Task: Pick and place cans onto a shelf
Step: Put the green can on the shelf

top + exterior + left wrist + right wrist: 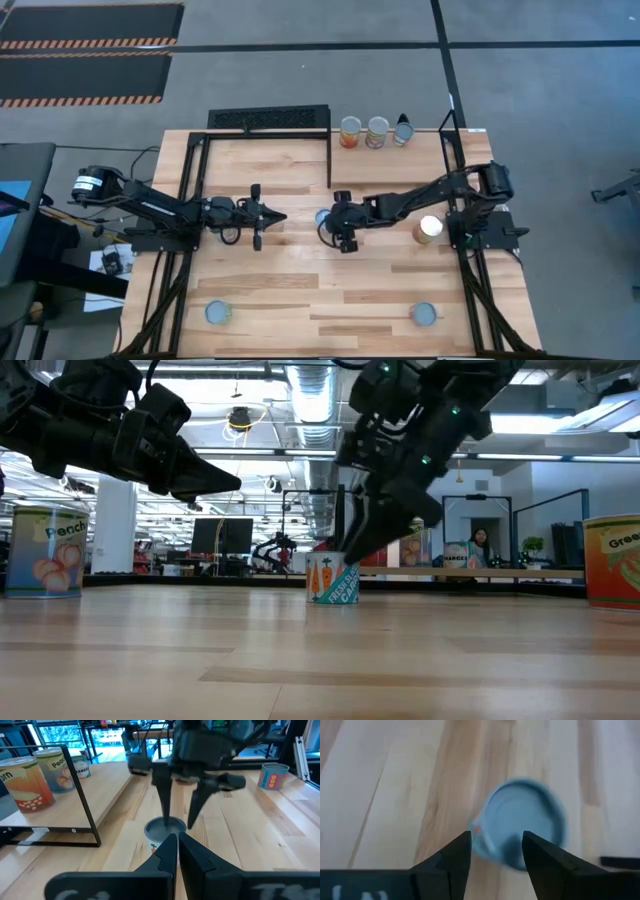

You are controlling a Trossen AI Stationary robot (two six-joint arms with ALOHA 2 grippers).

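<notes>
A carrot-labelled can (322, 217) (333, 578) (525, 820) stands upright on its base mid-table. My right gripper (331, 221) (178, 822) is open, slanting down over it. Its fingertips hang just above the can's round top, and I see no touch. To the can's left my left gripper (280, 216) (177, 842) is shut on nothing, pointing level at the can. Three cans (377, 132) stand on the shelf (107, 790) at the far edge.
One can (428, 230) stands beside the right arm's base. Two more cans (218, 313) (423, 315) stand near the front edge. A black bar frame (330, 160) rises at the far left of the table, with a black grille (268, 118) behind it.
</notes>
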